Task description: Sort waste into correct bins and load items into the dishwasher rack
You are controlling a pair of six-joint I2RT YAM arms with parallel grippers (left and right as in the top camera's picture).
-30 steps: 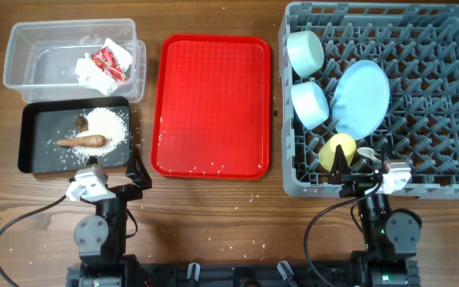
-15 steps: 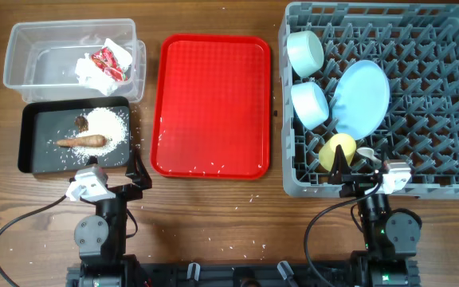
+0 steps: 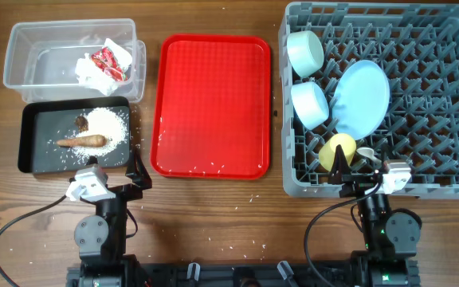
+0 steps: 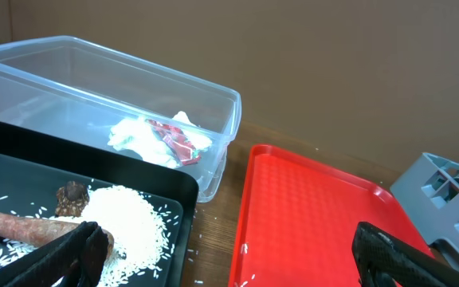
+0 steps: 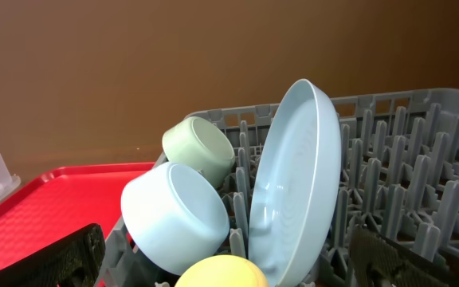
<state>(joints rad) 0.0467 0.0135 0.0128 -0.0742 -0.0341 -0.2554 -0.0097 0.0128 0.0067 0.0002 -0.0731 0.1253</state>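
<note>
The grey rack holds the pale green bowl, light blue bowl, pale plate, yellow cup and white spoon. The clear tub holds the red wrapper and white tissue. The black tray holds rice, a dark lump and the carrot-like root. My left gripper is open and empty at the front, near the black tray. My right gripper is open and empty at the rack's front edge.
A flat red serving tray lies in the middle with a few rice grains along its front edge. Loose grains are scattered on the wooden table round the black tray.
</note>
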